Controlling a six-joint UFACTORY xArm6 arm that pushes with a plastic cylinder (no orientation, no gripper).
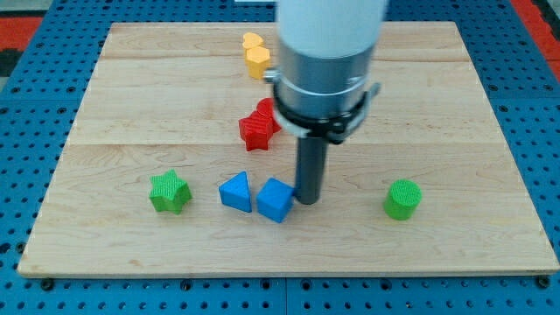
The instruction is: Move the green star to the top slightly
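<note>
I'm looking at the wooden board (131,96) now, and my tip (308,201) is down on it, right of centre toward the view's bottom. It's a plain rod with nothing to open or close, and it carries nothing. The tip sits just beside the blue cube (275,199), on its right edge, close enough that I can't tell whether they touch. Just left of that cube is the blue triangular block (234,192), the two of them nearly side by side.

The green star (169,192) is well off to the view's left of my tip, on the same low row, standing alone near the board's lower left. On the opposite side, the green cylinder (402,199) sits to the right of the tip, clear of it.

Higher up, the red star (256,131) lies near the middle with a second red block (268,112) behind it, partly hidden by the arm's housing. Two yellow blocks (255,54) sit close together near the top edge, shapes hard to make out
</note>
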